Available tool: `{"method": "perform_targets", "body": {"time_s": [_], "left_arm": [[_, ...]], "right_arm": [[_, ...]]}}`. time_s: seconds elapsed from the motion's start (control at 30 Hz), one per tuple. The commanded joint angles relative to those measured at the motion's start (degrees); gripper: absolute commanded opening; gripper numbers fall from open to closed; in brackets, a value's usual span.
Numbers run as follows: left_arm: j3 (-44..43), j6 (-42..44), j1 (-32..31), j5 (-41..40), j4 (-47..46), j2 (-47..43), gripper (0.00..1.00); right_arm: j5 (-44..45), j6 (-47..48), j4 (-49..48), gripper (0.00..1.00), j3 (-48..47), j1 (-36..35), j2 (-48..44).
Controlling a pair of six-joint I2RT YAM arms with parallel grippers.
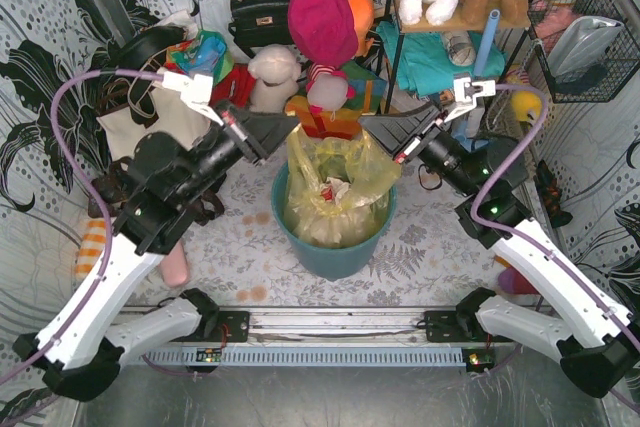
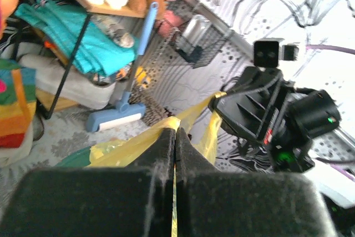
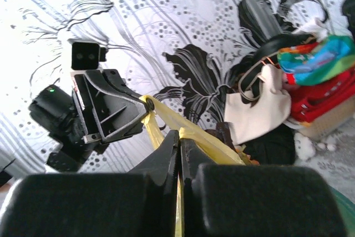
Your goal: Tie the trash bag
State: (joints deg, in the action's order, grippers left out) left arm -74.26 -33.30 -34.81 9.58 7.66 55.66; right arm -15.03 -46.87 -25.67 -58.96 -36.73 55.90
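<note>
The translucent yellow-green trash bag [image 1: 335, 182] sits in the round teal bin [image 1: 335, 247] at mid-table, with crumpled rubbish inside. My left gripper [image 1: 290, 127] is shut on the bag's upper left rim. My right gripper [image 1: 368, 127] is shut on the upper right rim. The rim is pulled up above the bin between them. In the left wrist view the closed fingers [image 2: 175, 140] pinch yellow plastic [image 2: 127, 145], with the right gripper opposite. In the right wrist view the closed fingers [image 3: 179, 142] pinch a yellow strip [image 3: 211, 145] that runs to the left gripper [image 3: 145, 105].
A cream tote bag [image 1: 135, 122] with black straps lies at the back left. Plush toys [image 1: 320, 37], a black handbag [image 1: 258, 17] and a shelf with teal cloth [image 1: 430, 52] crowd the back. A wire basket [image 1: 590, 47] hangs at the right wall.
</note>
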Motion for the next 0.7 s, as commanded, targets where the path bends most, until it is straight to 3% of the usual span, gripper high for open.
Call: {"method": "perform_targets", "body": {"time_s": [0.0, 0.1, 0.2, 0.4, 0.47, 0.67], "left_arm": [[6.5, 1.54, 0.33, 7.39, -14.91, -6.87, 0.0], [8.82, 2.27, 0.29, 8.46, -14.67, -10.33, 0.0], [9.3, 2.36, 0.31, 8.49, -12.09, -11.6, 0.12], [8.08, 2.75, 0.27, 9.76, -3.53, -11.68, 0.5], [8.26, 2.54, 0.27, 10.51, -2.05, -11.77, 0.58], [11.24, -0.28, 0.34, 16.84, -4.81, -11.23, 0.66]], "right_arm": [[-6.49, -0.32, -12.96, 0.0, 3.23, -0.44, -3.28], [-7.39, -0.43, -13.44, 0.0, 4.98, -0.41, -5.09], [-7.8, 0.38, -10.31, 0.12, 4.87, -0.44, -5.49], [-9.1, 1.15, -5.5, 0.41, 4.4, -0.41, -5.04], [-9.74, 1.17, -4.76, 0.49, 4.38, -0.45, -4.79], [-11.96, 1.72, -2.45, 0.57, 3.77, -0.45, -3.85]]}}
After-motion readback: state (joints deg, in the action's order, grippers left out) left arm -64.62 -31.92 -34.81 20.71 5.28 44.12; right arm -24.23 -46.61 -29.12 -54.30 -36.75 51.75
